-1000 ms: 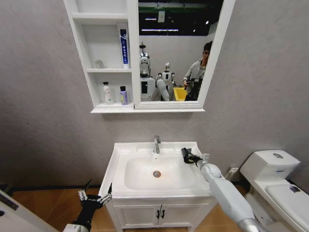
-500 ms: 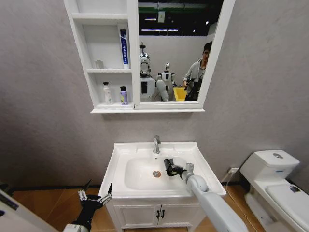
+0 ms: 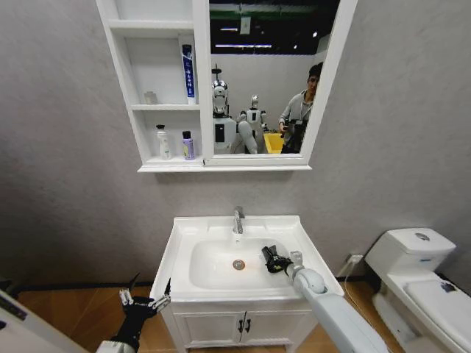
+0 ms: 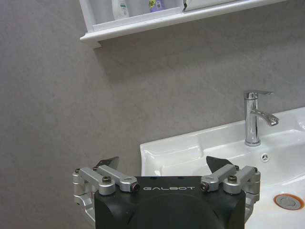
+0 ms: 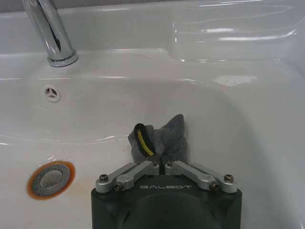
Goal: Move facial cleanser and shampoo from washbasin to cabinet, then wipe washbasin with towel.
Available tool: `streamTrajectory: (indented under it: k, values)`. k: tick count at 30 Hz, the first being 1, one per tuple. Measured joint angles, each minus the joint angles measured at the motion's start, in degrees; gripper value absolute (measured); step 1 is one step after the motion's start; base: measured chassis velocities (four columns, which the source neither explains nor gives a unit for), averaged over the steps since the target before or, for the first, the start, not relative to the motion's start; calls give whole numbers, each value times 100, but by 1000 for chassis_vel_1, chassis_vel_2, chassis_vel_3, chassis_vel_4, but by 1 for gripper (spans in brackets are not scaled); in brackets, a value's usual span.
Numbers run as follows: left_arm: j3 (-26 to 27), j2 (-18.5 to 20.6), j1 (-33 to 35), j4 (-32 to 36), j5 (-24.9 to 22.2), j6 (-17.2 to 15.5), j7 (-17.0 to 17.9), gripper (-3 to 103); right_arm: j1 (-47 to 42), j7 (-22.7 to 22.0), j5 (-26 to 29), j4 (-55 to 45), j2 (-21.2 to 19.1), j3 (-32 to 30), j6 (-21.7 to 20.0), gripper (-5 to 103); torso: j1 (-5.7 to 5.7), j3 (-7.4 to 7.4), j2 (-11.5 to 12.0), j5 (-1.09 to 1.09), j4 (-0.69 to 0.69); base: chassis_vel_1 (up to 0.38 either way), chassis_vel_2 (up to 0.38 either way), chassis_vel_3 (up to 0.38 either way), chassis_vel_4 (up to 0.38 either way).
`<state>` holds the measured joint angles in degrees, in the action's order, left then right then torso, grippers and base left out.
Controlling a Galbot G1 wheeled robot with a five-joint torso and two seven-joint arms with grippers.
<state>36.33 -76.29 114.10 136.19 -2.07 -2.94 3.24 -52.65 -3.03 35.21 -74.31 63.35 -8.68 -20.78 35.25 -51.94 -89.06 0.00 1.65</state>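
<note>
Towel (image 5: 159, 139) bunched in the washbasin (image 3: 184, 239) bowl, at 3 o'clock of the drain (image 3: 238, 264), pinched by right tool (image 3: 269, 257); its lower part hidden behind the fingers. Left tool (image 3: 145, 299) spread, low at 7 o'clock of washbasin.

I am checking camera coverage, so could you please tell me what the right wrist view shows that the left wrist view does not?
Right wrist view alone: the right gripper, fingers shut on the towel, down in the bowl.

Left wrist view alone: the left gripper, fingers open, beside the basin's outer edge, and the cabinet bottom shelf with two bottles.

Both: the washbasin, its chrome tap, the overflow hole and the drain.
</note>
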Motion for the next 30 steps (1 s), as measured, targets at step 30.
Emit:
streamTrajectory:
  k: [30]
  values:
    - [-1,-1,0,-1,0,1,5,100,1740,167,1208,1934,1628,1484,-116,1,2,-1,1,-2,-1,0,0,0,0]
